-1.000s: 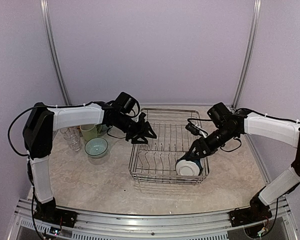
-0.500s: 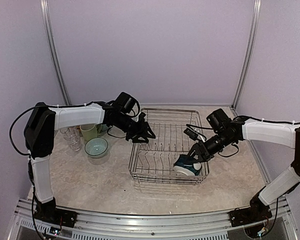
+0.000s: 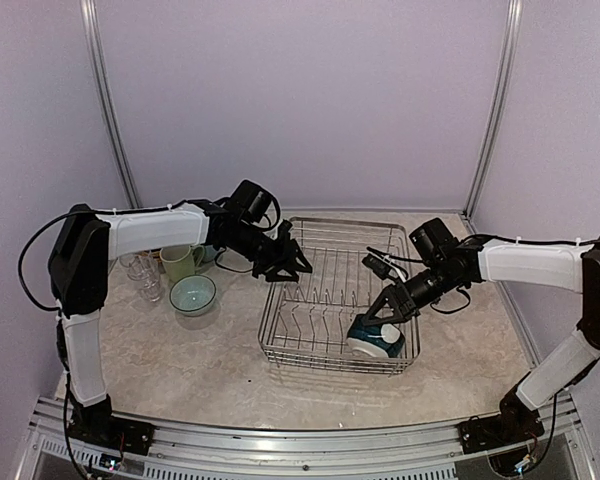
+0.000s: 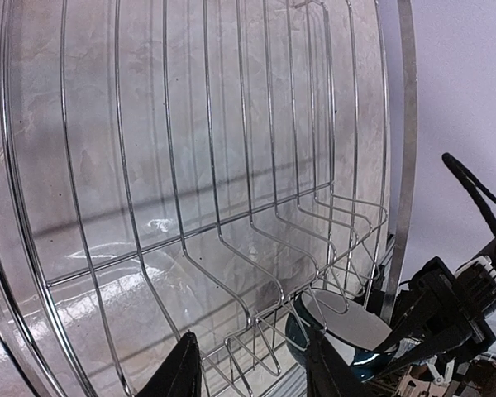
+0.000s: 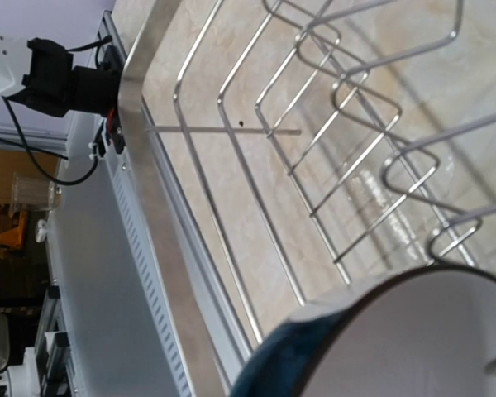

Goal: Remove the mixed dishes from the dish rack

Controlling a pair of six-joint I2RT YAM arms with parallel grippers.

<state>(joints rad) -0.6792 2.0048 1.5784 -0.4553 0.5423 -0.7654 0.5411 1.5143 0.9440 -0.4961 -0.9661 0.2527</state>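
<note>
Silver metal-wire rectangular dish rack [image 3: 320, 360], marbled bench [image 3: 210, 360] centre. Round dark-teal bowl [image 3: 375, 343], glossy white inside: tilted at rack's 5 o'clock corner, R fingers [image 3: 385, 313] clamped on rim. L fingers [image 4: 186, 370] spread, empty, per wrist cam only.

Silver wire rack [image 3: 335, 295]. In its near right corner, a teal bowl [image 3: 377, 342], dark outside, white inside. To the left: pale green mug [image 3: 180, 264], aqua bowl [image 3: 193, 295], clear glasses [image 3: 145, 276]. Beige, marble-veined counter [image 3: 210, 370].
</note>
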